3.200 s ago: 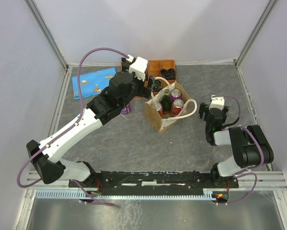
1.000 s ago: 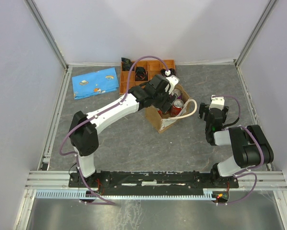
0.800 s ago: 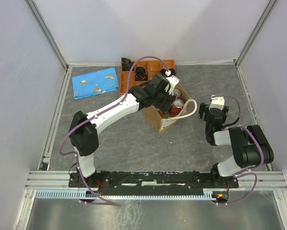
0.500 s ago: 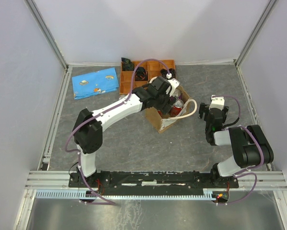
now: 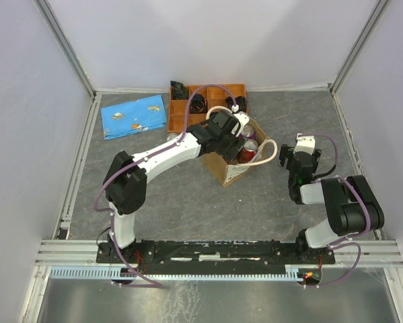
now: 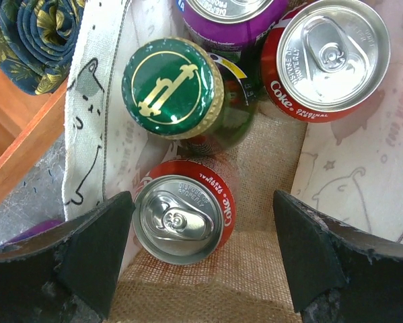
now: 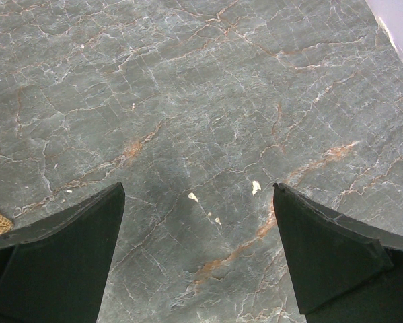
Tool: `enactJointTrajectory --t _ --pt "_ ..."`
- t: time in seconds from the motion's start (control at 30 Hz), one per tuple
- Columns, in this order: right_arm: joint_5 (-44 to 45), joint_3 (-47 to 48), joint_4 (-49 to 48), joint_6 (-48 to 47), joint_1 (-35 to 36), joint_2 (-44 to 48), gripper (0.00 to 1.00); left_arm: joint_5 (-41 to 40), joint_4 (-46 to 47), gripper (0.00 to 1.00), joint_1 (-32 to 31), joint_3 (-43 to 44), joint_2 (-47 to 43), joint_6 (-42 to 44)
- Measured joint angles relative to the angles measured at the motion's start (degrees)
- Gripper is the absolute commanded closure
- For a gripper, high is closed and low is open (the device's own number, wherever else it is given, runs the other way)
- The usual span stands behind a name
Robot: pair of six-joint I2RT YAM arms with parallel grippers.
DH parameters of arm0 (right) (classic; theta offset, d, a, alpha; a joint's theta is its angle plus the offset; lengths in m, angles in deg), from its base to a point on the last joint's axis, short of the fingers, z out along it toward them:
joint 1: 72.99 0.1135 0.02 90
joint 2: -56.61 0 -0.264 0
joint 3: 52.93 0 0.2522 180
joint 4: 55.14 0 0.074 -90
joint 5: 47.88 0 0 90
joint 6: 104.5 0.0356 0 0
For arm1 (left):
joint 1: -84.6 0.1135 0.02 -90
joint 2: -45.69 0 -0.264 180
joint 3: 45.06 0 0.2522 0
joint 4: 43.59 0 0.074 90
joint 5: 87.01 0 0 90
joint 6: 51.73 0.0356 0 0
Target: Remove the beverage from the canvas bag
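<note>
The canvas bag (image 5: 226,172) stands on the worktop (image 7: 188,101) beneath the left gripper (image 6: 202,212). A Coke can (image 6: 184,219) sits between the gripper's spread fingers, with a green-capped bottle (image 6: 172,87) just ahead and a purple can (image 6: 231,13) and second Coke can (image 6: 334,50) beyond. In the last seconds the left arm has swung from beside the bag to over its mouth and lowered, so closing on the nearest can seems next. The right gripper (image 7: 198,195), fingers apart, hasn't moved.

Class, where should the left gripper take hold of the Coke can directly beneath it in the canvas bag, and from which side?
Its upper wall, just under the rim, from above at a slant: the Coke can stands upright, lid up, with the canvas bag wall and the green-capped bottle close by.
</note>
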Motion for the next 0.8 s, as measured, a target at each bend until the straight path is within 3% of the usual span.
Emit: enactJointTrajectory --t 0.27,0.37,0.4,0.43,0.5,0.57,0.8 --pt "0.0 0.0 0.0 0.0 0.0 0.0 0.01 -0.3 0.3 0.11 0.2 0.0 2.4 -0.5" --pt "0.0 0.0 0.0 0.0 0.0 0.0 0.01 0.3 0.7 0.16 0.2 -0.2 3.7 -0.7" --pt "0.0 0.0 0.0 0.0 0.0 0.0 0.01 0.4 0.8 0.20 0.2 -0.3 3.7 -0.8" --pt "0.0 0.0 0.0 0.0 0.0 0.0 0.01 0.5 0.9 0.31 0.2 -0.4 3.7 -0.9" --pt "0.0 0.0 0.0 0.0 0.0 0.0 0.01 0.2 1.2 0.74 0.2 -0.6 3.7 -0.9" --pt "0.0 0.0 0.0 0.0 0.0 0.0 0.01 0.9 1.6 0.96 0.3 -0.8 3.7 -1.6" --pt "0.0 0.0 0.0 0.0 0.0 0.0 0.01 0.8 2.3 0.97 0.4 -1.5 3.3 -1.9"
